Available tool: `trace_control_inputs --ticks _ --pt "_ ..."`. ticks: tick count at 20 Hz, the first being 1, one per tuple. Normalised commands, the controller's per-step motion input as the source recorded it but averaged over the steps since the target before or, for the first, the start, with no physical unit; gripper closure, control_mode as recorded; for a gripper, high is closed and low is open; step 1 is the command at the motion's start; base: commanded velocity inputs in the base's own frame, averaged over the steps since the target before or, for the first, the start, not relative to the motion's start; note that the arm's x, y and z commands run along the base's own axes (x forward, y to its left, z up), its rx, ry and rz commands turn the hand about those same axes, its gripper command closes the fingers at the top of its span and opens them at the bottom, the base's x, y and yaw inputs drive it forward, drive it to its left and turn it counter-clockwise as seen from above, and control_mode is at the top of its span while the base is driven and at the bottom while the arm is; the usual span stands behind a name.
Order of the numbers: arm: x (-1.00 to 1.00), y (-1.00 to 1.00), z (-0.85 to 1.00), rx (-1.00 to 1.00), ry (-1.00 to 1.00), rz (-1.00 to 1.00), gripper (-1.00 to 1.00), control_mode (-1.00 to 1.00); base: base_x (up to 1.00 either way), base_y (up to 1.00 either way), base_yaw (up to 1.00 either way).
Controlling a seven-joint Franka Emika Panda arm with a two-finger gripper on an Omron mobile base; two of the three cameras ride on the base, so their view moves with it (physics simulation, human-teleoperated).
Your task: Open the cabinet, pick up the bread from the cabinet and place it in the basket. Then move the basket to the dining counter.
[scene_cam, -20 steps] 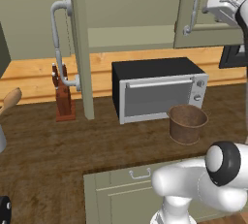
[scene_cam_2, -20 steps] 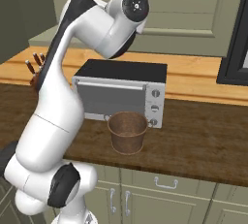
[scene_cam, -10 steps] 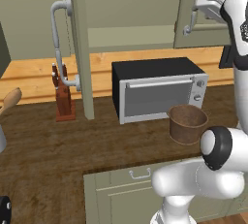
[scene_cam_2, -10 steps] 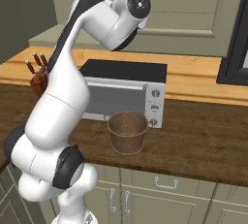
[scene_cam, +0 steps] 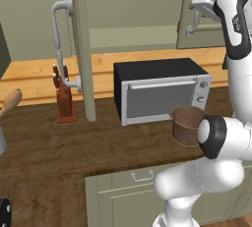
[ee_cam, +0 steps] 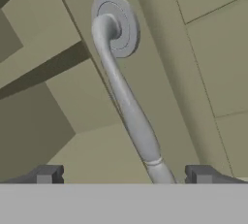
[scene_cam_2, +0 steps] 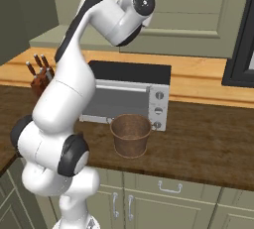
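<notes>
The pincer (ee_cam: 123, 174) stands wide open at the cabinet (scene_cam: 216, 5) door, one fingertip (ee_cam: 46, 174) on each side of the door's handle (ee_cam: 127, 106), and grips nothing; whether either tip touches the handle cannot be told. In the hand view the grey handle runs from its round mount at the top down between the two tips, against the olive panelled door. In the left base view the arm reaches up and right of the toaster oven (scene_cam: 160, 91), with the hand at the handle (scene_cam: 196, 10) of the closed door above the oven. A second cabinet door (scene_cam: 81, 49), left of the oven, stands open edge-on, with its own long curved handle (scene_cam: 59, 44) facing left. The basket (scene_cam: 186, 125) stands upright on the dark wood surface (scene_cam: 74, 152) just in front of the oven's right end, near its knobs; in the right base view the basket (scene_cam_2: 130, 135) sits below the oven's control panel, touching nothing else. A knife block (scene_cam: 64, 100) stands on the surface left of the oven, beside the open door. Low cabinets (scene_cam_2: 163, 198) with small handles run under the surface in front of the oven.
</notes>
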Motion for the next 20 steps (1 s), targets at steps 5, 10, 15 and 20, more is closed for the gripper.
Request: trace_control_inputs --ticks 5,10,15,20 --pt "0.38 -0.01 -0.01 0.00 0.00 0.00 -1.00 -1.00 0.00 0.00 0.00" --pt "0.28 -0.07 -0.07 0.00 0.00 0.00 -1.00 -1.00 0.00 0.00 0.00" --pt "0.46 -0.08 -0.07 0.00 0.00 0.00 -1.00 -1.00 0.00 0.00 0.00" --pt "0.49 0.00 -0.07 0.00 0.00 0.00 -1.00 -1.00 0.00 0.00 0.00"
